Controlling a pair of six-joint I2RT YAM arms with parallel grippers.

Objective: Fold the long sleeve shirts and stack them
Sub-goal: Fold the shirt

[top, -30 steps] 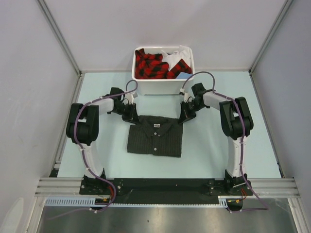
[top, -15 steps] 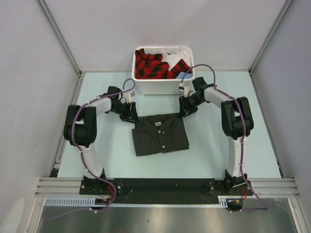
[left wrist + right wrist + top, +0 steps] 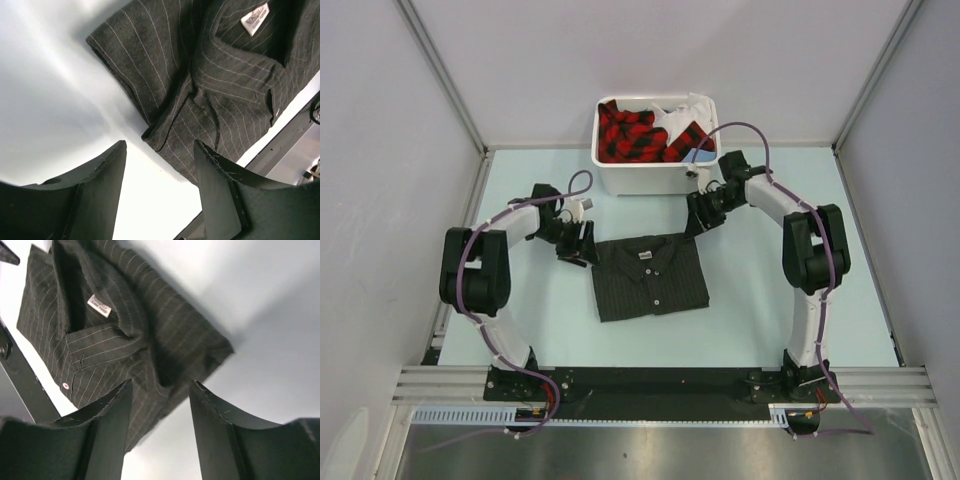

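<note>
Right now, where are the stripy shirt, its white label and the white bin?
stripy shirt [image 3: 650, 285]: top view, front panel.
white label [image 3: 255, 12]: left wrist view, its middle.
white bin [image 3: 655, 180]: top view, front wall.

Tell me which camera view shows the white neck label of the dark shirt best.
The right wrist view: the neck label lies whole and near, well inside the frame. The left wrist view shows it about as large, but at the top edge. The top external view shows only a tiny white speck.
</note>
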